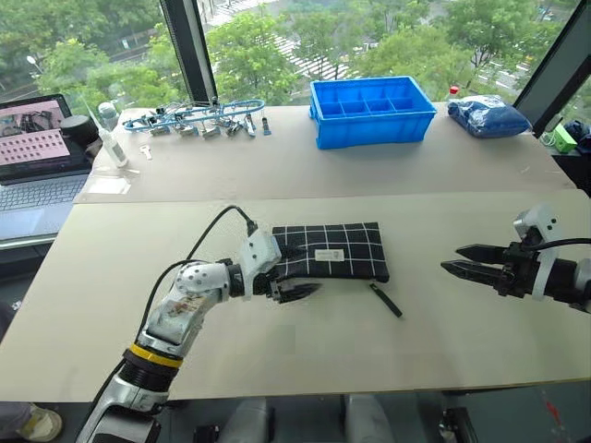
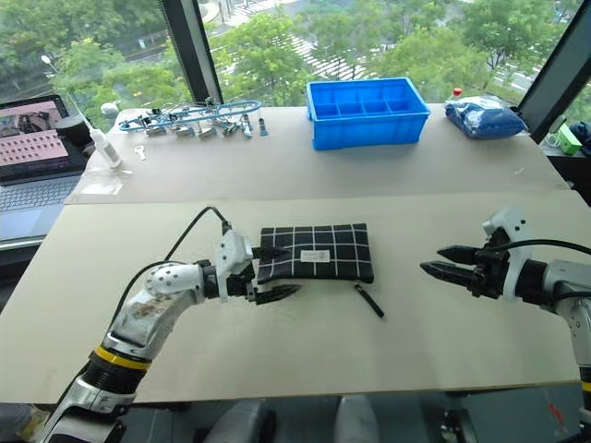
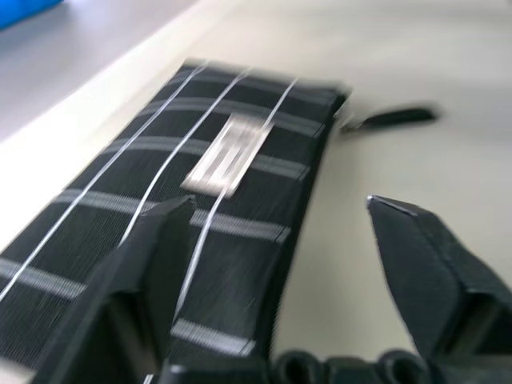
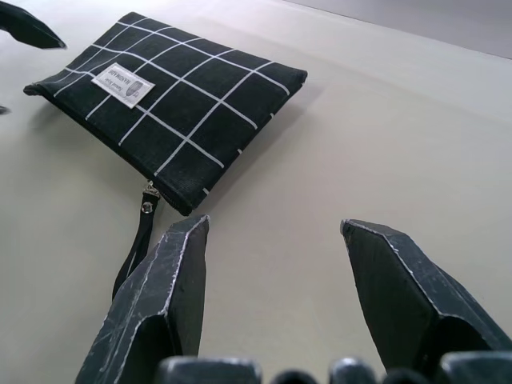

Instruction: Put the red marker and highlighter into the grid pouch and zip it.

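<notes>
You're in a lab-style workspace: plain beige tables (image 1: 277,175) by tall windows (image 1: 277,37), laptop (image 1: 37,152), blue compartment bin (image 1: 371,109), loose tools and cables (image 1: 199,118).

We note the left arm (image 1: 180,309) in scuffed silver-grey casing with a yellow-and-black band near its base, and a black cable looping to a white wrist block. Each end effector carries two black, pointed, wedge-shaped fingers (image 4: 156,308).
</notes>
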Robot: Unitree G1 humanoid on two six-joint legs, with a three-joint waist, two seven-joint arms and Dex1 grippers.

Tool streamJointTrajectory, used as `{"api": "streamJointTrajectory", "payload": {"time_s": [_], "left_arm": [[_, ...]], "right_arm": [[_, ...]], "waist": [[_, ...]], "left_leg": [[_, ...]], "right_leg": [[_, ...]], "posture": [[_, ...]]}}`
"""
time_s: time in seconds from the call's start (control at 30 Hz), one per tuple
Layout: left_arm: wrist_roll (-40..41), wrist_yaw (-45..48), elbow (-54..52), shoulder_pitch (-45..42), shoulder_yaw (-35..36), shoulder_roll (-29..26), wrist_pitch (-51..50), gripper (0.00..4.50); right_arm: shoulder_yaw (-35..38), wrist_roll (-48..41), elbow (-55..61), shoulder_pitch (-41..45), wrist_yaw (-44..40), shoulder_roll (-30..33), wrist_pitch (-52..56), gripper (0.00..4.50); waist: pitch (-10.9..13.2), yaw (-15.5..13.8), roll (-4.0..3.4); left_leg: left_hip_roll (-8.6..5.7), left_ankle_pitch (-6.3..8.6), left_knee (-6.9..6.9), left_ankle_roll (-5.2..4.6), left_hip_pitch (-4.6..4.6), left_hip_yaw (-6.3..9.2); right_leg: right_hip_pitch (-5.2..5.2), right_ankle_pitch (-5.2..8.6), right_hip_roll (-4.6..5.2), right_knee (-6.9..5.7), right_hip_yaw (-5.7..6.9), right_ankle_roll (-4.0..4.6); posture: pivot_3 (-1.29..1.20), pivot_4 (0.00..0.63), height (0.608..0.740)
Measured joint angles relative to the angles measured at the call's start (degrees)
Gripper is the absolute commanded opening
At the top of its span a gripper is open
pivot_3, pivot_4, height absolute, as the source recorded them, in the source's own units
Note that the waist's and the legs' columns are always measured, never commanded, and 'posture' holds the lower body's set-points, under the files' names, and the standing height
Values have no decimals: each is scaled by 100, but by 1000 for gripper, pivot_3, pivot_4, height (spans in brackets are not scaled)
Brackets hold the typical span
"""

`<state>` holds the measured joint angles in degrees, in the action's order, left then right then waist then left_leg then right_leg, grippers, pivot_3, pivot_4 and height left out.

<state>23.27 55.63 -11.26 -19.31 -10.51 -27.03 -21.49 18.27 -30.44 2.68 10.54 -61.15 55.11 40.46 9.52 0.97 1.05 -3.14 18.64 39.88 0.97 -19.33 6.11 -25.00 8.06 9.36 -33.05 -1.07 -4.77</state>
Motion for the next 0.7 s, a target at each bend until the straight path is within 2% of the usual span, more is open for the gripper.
{"api": "streamJointTrajectory", "payload": {"time_s": [0.1,0.27,0.37,0.5,0.7], "left_arm": [[982,60,-283,140,682,-247,-848,4464],[2316,-527,-154,355,2297,-490,-1938,4464],[2292,-1029,2,955,2815,-542,-2043,4464],[2107,-1353,40,1547,3030,-547,-1974,4464],[1702,-1782,124,1841,3203,-402,-1536,4464]], "right_arm": [[-5,2,-183,80,-6,25,-1,2969],[-20,4,-335,272,13,7,-75,2969],[-31,46,-413,272,128,-232,-258,2969],[-91,37,-653,435,289,-560,-309,2969],[-171,25,-1086,708,398,-921,-396,2969]], "waist": [[0,19,0],[0,12,-1],[0,26,-1],[0,-16,0],[0,-47,0]], "left_leg": [[2,0,1,-1,3,0],[2,0,0,-1,7,0],[0,0,0,1,6,0],[0,-1,0,2,4,-1],[1,-3,0,5,6,0]], "right_leg": [[0,0,-2,-5,0,0],[2,0,-2,-5,0,0],[1,0,-1,0,0,0],[0,-1,0,0,0,2],[2,-1,0,2,1,3]], "posture": [[0,150,740],[0,150,740],[0,150,740],[0,150,740],[0,150,740]]}}
